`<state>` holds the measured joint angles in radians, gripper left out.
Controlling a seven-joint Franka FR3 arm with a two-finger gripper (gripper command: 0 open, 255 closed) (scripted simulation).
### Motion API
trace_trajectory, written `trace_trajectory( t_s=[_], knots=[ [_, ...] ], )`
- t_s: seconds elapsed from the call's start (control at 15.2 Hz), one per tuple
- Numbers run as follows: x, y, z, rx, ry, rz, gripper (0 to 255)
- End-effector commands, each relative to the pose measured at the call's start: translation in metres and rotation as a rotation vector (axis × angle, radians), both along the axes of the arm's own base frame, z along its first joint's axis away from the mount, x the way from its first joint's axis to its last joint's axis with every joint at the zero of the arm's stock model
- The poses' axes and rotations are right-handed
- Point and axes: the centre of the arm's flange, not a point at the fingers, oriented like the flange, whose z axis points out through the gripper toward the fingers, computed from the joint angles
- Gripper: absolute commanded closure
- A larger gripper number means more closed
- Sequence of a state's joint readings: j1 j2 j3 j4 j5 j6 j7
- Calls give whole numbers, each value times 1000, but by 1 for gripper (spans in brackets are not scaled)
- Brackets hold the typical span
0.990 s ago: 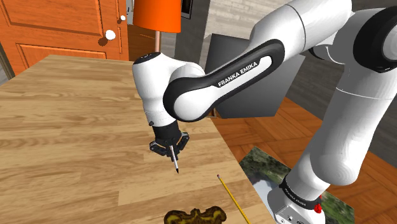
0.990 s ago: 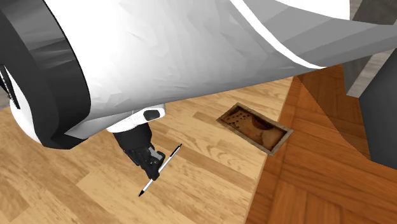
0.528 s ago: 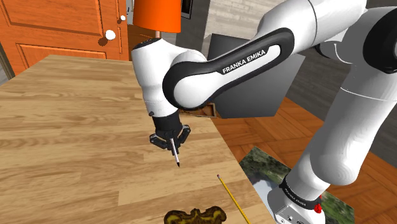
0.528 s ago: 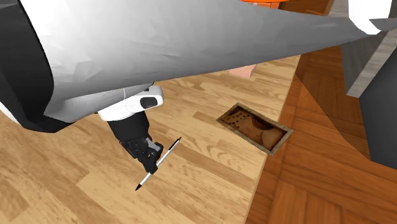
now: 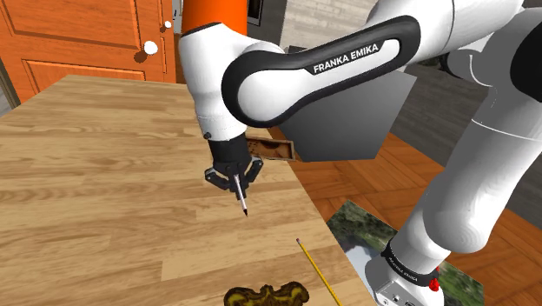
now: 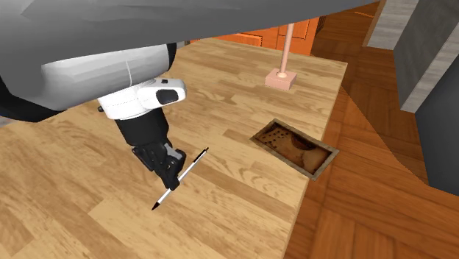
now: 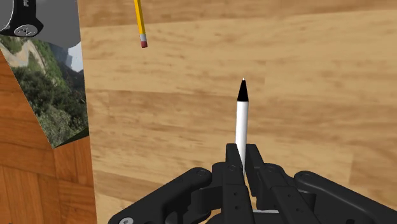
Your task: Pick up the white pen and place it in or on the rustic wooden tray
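The black pincer point(image 5: 233, 174) is closed tight on the white pen point(image 5: 241, 196) — its two fingers squeeze the pen from both sides. The pen slants down out of the pincer, and its black tip points at the wooden desk point(image 5: 87, 182). The brown wooden tray point(image 6: 294, 148) lies flat by the desk's edge, apart from the pen, toward the second exterior view's right. A yellow pencil point(image 5: 318, 271) lies on the desk too — not touching the pen.
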<state>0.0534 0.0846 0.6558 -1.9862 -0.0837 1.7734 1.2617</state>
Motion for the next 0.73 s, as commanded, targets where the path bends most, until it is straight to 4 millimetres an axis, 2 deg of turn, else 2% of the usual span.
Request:
trace_trajectory(
  t_s=[0.0,0.53,0.66],
  knots=[
    [-1,0,11,0,0,0,255],
    [-1,0,49,0,0,0,255],
    [12,-23,51,0,0,0,255]
  ],
)
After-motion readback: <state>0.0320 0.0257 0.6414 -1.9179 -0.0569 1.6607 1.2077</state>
